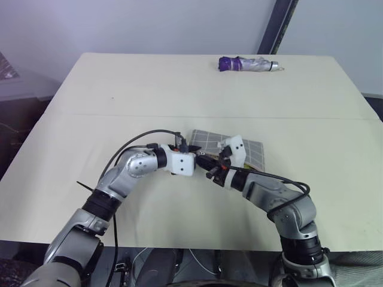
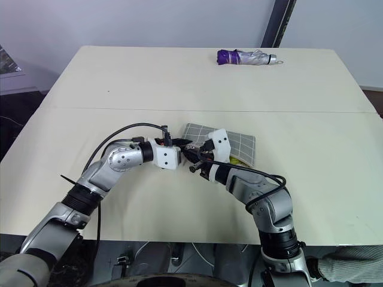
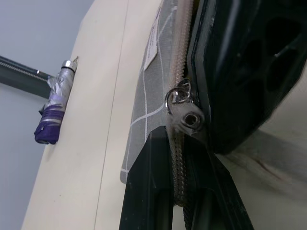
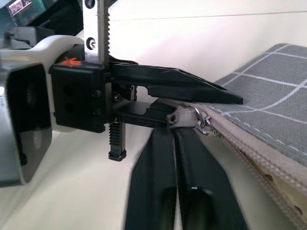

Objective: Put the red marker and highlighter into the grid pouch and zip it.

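Note:
The grid pouch lies flat on the table's near middle, grey with white lines. My left gripper is shut on the zipper edge at the pouch's left end. Pointing at it from the other side, my right gripper is shut on the pale pull tab, which sits at that same end beside a small metal ring. A sliver of bright yellow, the highlighter, shows at the pouch's near edge. The red marker is hidden.
A folded purple umbrella lies at the far edge of the cream table, well away from both arms. A black cable loops over my left forearm.

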### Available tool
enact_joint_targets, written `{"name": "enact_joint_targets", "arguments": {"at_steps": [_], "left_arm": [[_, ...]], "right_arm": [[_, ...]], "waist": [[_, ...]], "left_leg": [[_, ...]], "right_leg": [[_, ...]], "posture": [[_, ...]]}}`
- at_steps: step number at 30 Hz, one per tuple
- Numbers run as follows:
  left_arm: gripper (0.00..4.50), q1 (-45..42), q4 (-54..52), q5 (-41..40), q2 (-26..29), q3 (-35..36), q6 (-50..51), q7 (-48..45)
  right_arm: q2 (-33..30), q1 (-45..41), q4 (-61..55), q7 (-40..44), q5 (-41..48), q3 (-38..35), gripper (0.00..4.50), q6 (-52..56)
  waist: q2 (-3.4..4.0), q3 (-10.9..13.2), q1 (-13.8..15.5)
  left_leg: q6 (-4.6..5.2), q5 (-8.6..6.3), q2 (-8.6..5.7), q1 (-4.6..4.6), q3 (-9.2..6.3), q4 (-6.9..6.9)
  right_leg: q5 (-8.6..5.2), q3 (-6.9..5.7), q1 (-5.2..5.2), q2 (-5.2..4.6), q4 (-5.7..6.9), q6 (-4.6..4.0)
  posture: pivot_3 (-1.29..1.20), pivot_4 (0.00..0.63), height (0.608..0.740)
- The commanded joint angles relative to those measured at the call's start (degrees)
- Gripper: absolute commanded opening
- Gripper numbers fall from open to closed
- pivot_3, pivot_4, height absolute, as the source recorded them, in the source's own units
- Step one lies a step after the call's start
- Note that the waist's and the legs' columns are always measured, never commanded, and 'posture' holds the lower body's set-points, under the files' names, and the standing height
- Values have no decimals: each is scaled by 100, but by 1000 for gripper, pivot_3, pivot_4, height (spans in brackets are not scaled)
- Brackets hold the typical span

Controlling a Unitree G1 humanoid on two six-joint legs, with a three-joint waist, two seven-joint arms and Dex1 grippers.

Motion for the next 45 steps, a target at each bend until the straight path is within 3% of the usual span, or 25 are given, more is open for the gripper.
{"name": "enact_joint_targets", "arguments": {"at_steps": [1, 6, 21, 31, 33, 36, 40, 42, 43, 45], "left_arm": [[0, -100, -102, -26, -1, 38, -88, 45], [0, -109, -62, -49, 3, 88, -41, 83], [0, -116, 920, -512, 554, 692, -132, 234], [0, -38, 1083, -1535, 482, 1074, 470, -360], [829, -7, 880, -2272, 249, 1326, 967, -609], [2138, 132, 388, -3335, -38, 1643, 1683, -1127], [4224, 692, -644, -4308, 245, 1775, 2257, -2223], [4237, 745, -808, -4484, 325, 1978, 2391, -2210], [4237, 734, -774, -4527, 421, 2106, 2456, -2201], [4237, 720, -676, -4562, 574, 2282, 2573, -2187]], "right_arm": [[23, -45, -96, -36, 1, -38, 71, -132], [-86, 50, -181, 28, 40, -92, 71, -116], [-1284, 340, 30, 608, 144, -982, 71, -280], [-2203, 727, 397, 1038, -35, -1542, 71, -601], [-2224, 709, 354, 1187, 89, -1554, 0, -640], [-2201, 618, 240, 1264, 137, -1565, 968, -768], [-2591, 767, 359, 1473, -144, -1680, 3030, -977], [-2794, 802, 520, 1484, -399, -1723, 4193, -1238], [-2896, 836, 490, 1592, -364, -1779, 4442, -1278], [-3035, 891, 384, 1761, -291, -1851, 4442, -1328]], "waist": [[0, 0, 1], [0, 0, 1], [1, 0, -18], [1, 0, 6], [1, 0, 2], [0, 1, -3], [4, 1, -24], [3, 2, -14], [3, 2, -1], [3, 2, 2]], "left_leg": [[0, 0, 0, 0, 0, 0], [0, 0, 0, 0, 0, 0], [7, 4, 5, 1, 2, 0], [2, 1, 1, 1, 3, 4], [5, 2, 3, 1, 3, 4], [12, 6, 3, -2, 2, 3], [12, 6, 3, -2, 4, 1], [14, 6, 1, -2, 6, 1], [13, 5, 1, -2, 6, 2], [2, 0, 6, 2, 6, 5]], "right_leg": [[0, 0, 0, 0, 0, 0], [0, 0, 0, 1, 0, 0], [0, 0, 1, 2, 1, 0], [0, 0, 7, -5, -1, 1], [0, 0, 6, -5, 0, 1], [-1, 0, 4, -4, 0, 1], [-1, 1, 8, -15, -2, 0], [-1, 4, 6, -18, -3, -1], [-1, 3, 5, -17, -3, -2], [-10, 3, 9, -16, -3, -19]], "posture": [[0, 150, 740], [0, 150, 740], [0, 150, 740], [0, 150, 740], [0, 150, 740], [0, 150, 740], [0, 150, 740], [0, 150, 740], [0, 150, 740], [0, 150, 740]]}}
